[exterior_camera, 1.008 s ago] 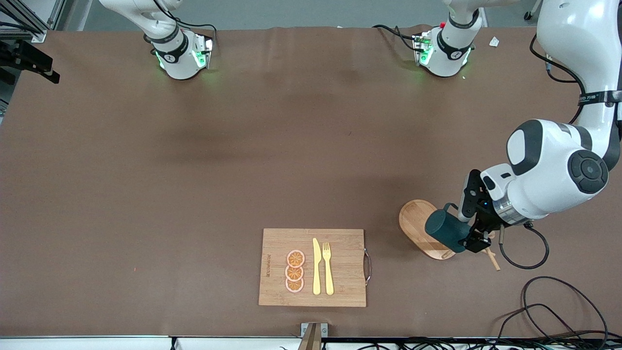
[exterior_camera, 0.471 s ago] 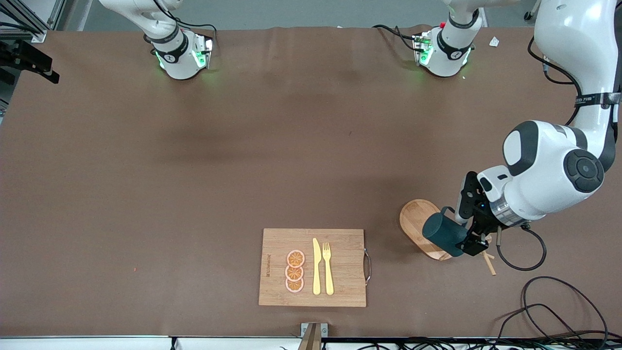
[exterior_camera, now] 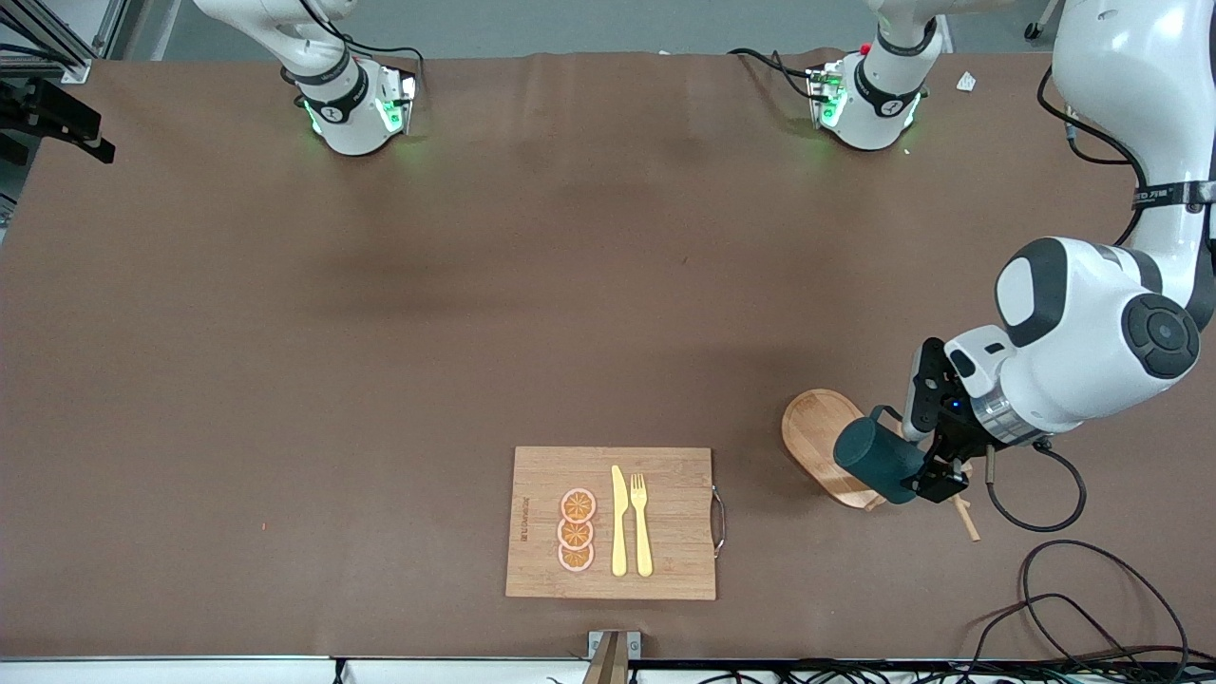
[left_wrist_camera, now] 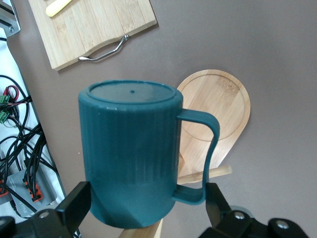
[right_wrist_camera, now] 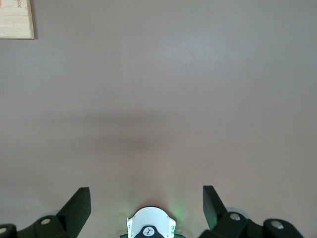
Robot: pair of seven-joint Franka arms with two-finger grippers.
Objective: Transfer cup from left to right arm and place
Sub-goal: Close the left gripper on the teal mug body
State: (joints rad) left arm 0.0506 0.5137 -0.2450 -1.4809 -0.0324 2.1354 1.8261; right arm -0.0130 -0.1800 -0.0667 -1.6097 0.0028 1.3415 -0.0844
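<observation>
- Brown table: most of it is bare. A cup dropped at the handover would probably roll across it, since nothing stands there to stop it.
- Bamboo cutting board, near the front camera: it carries three orange slices, a yellow knife and a fork. A cup carried low toward the right arm's end could knock them out of line.
- Wooden peg rack, at the left arm's end of the table: the cup looks to be hooked on a peg. Lifting it at an angle could snag the peg and tip or drag the rack.
- Teal cup: it is tipped, base toward the left wrist camera, over the rack. Its mouth faces away, so I cannot see inside. Nothing suggests it holds anything.
- Left gripper: its fingers are spread wide, one beside the ribbed wall and one by the handle. If they close there, they may pinch the handle instead of the body, and the cup could twist.
- Right gripper: it waits over bare table near its own base, with its fingers apart.
</observation>
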